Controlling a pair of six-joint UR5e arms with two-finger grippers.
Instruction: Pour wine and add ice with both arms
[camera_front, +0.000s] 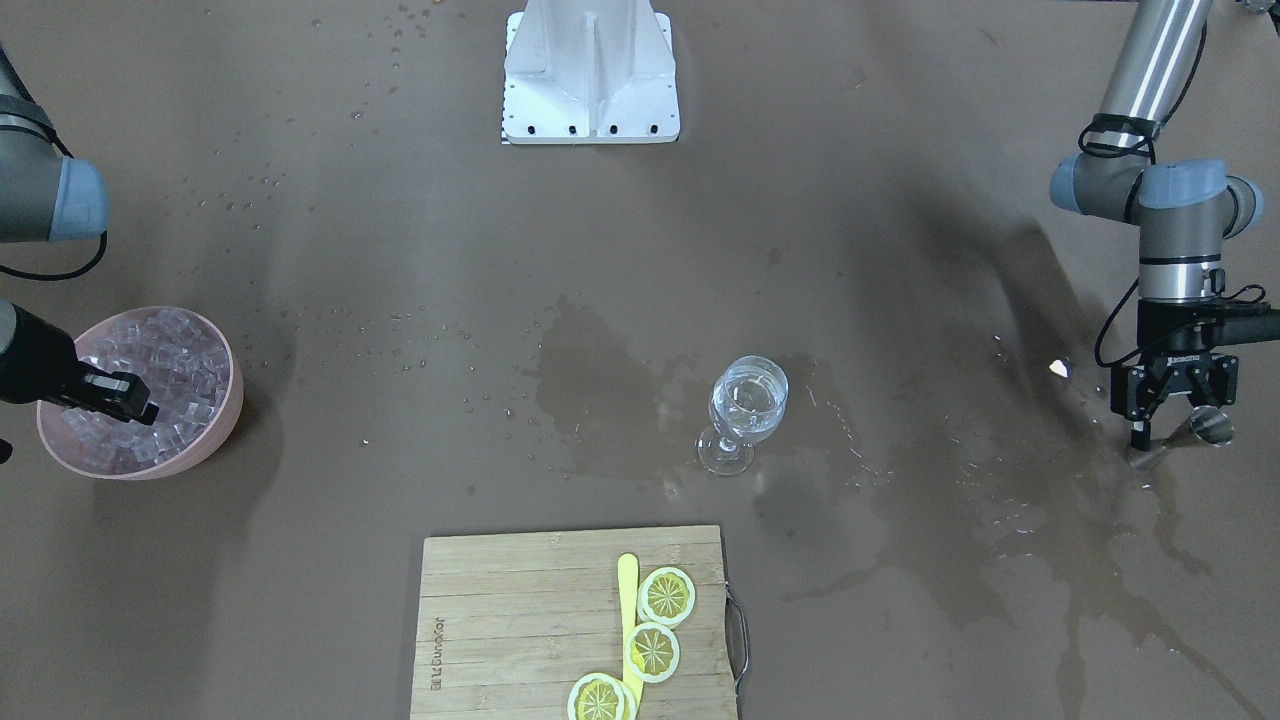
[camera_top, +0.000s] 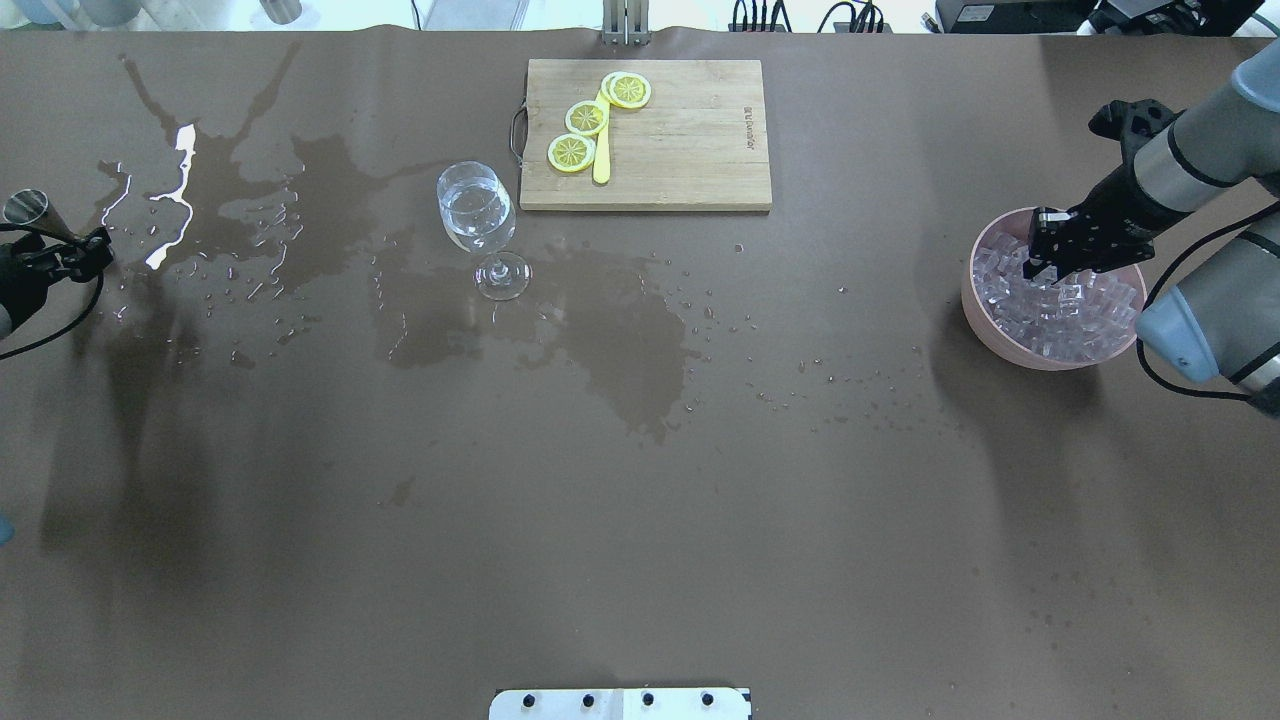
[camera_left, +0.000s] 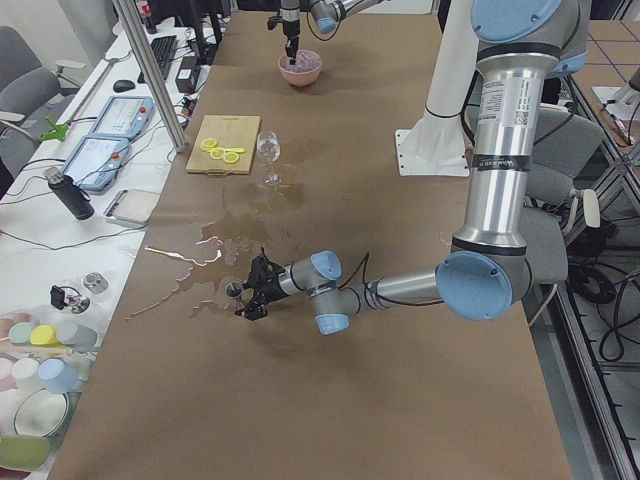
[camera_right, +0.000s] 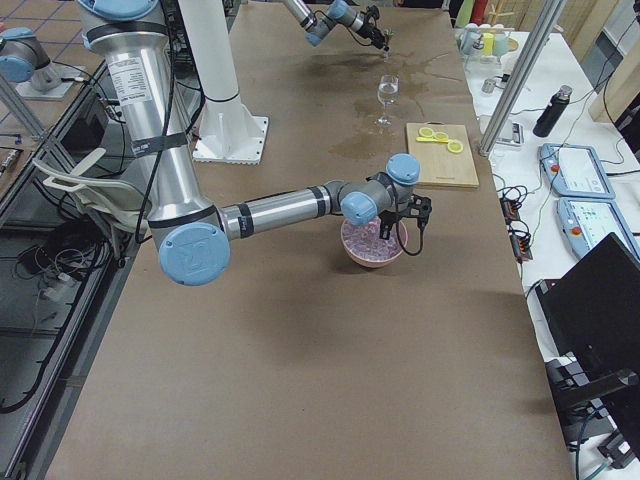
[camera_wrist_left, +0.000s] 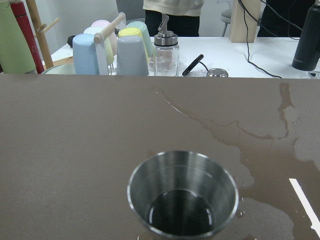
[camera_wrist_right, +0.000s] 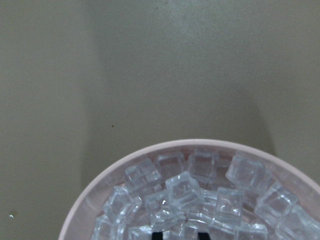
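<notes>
Spills darkened the bench (camera_top: 640, 500) around the glass (camera_front: 745, 410) holding the wine (camera_front: 748, 398); the right gripper (camera_top: 1045, 266), opening indeterminate, dipped into the ice (camera_top: 1065, 305) filling a pink bowl (camera_front: 225, 420) at one edge; the left gripper (camera_front: 1172, 400), fingers spread, stood beside a steel jigger (camera_front: 1210, 426).

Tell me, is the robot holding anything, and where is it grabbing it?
The left end effector stands open beside the steel jigger, holding nothing. The right end effector is down among the ice; whether it grips a cube cannot be told.

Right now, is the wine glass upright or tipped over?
Upright: the wine glass stands on its foot, clear liquid in its bowl.
</notes>
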